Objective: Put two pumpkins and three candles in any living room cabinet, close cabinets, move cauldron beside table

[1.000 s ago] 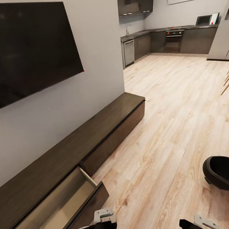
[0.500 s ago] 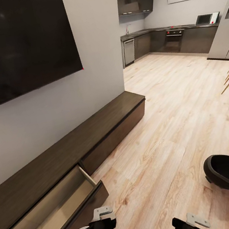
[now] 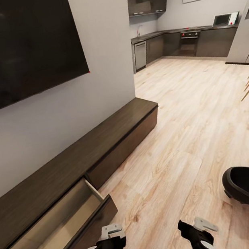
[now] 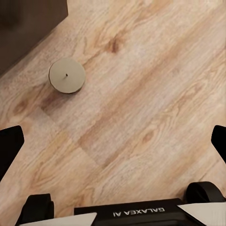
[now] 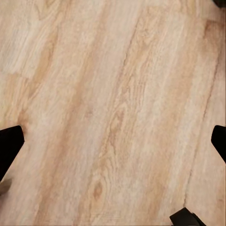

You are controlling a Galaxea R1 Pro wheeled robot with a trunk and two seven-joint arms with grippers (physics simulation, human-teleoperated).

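Candle point(image 4: 67, 75) — one stubby cream cylinder — stands upright on the floor point(image 3: 190, 129), just beside the dark front of the cabinet point(image 3: 85, 156), seen from above in the left wrist view. The left hand point(image 4: 113, 141) hangs over it with its fingers spread wide and nothing between them. The right hand point(image 5: 113, 141) is likewise open and empty over bare boards.

In the head view the cabinet runs along the wall under the TV point(image 3: 21, 48), and its near drawer point(image 3: 56, 222) is pulled out, with no candle or pumpkin visible in the part of its pale inside that shows. The cauldron point(image 3: 246, 185) sits on the floor well apart from the cabinet, off toward the right arm's side.

Judging from this, the step in hand is collecting a candle for the open drawer. The next move calls for shifting the left hand toward the cabinet until the candle lies between its fingers, lowering, and closing on the sides — then a short lift over the drawer front.
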